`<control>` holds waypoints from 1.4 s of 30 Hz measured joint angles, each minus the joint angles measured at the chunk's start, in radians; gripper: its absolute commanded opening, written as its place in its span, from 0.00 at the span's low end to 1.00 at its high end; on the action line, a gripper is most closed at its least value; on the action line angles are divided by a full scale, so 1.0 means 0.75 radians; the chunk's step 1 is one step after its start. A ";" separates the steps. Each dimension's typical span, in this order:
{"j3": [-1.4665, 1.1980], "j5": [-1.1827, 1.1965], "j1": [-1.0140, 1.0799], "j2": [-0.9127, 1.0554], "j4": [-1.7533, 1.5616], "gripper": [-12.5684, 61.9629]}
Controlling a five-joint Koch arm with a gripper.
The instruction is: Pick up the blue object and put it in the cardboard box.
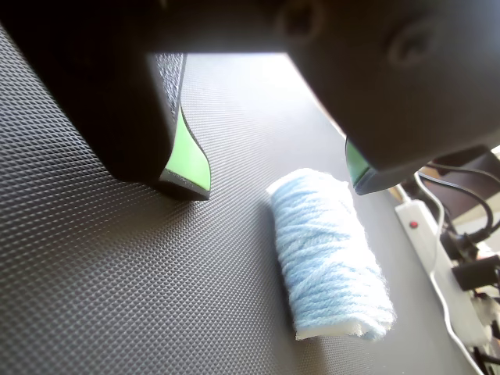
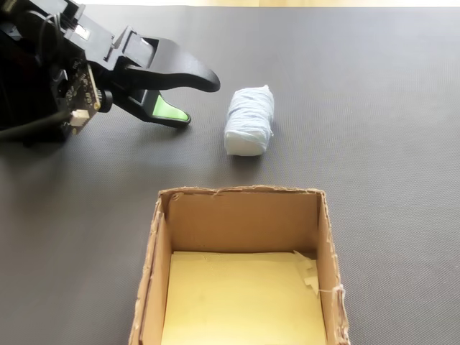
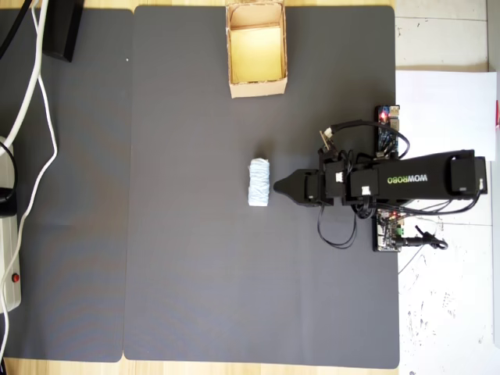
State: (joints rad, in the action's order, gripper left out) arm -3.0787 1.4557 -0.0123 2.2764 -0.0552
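The blue object (image 1: 332,254) is a pale blue yarn roll lying on the black mat. In the wrist view it lies just ahead of my gripper (image 1: 275,186), nearer the right jaw. The gripper is open, its green-padded jaws wide apart with nothing between them. In the fixed view the gripper (image 2: 200,102) hovers a short way left of the roll (image 2: 249,121), apart from it. The cardboard box (image 2: 244,219) stands empty in front of the roll, showing its yellowish floor. From overhead, the roll (image 3: 259,182) lies just left of the gripper (image 3: 277,187), and the box (image 3: 256,88) stands at the top.
A white power strip (image 3: 9,258) and white cables (image 3: 35,101) lie on the left mat in the overhead view. The arm's base and circuit boards (image 3: 387,230) sit at the mat's right edge. In the wrist view the strip (image 1: 437,258) is at right.
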 measured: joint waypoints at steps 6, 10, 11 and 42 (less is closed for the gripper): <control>0.000 0.000 0.000 0.000 0.000 0.63; 0.000 0.000 -0.004 0.000 0.000 0.63; 0.000 0.000 -0.004 0.000 0.000 0.63; 0.045 -0.006 0.016 0.000 -0.027 0.63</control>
State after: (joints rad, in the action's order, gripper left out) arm -3.0450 1.4511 0.0000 2.2764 -0.0752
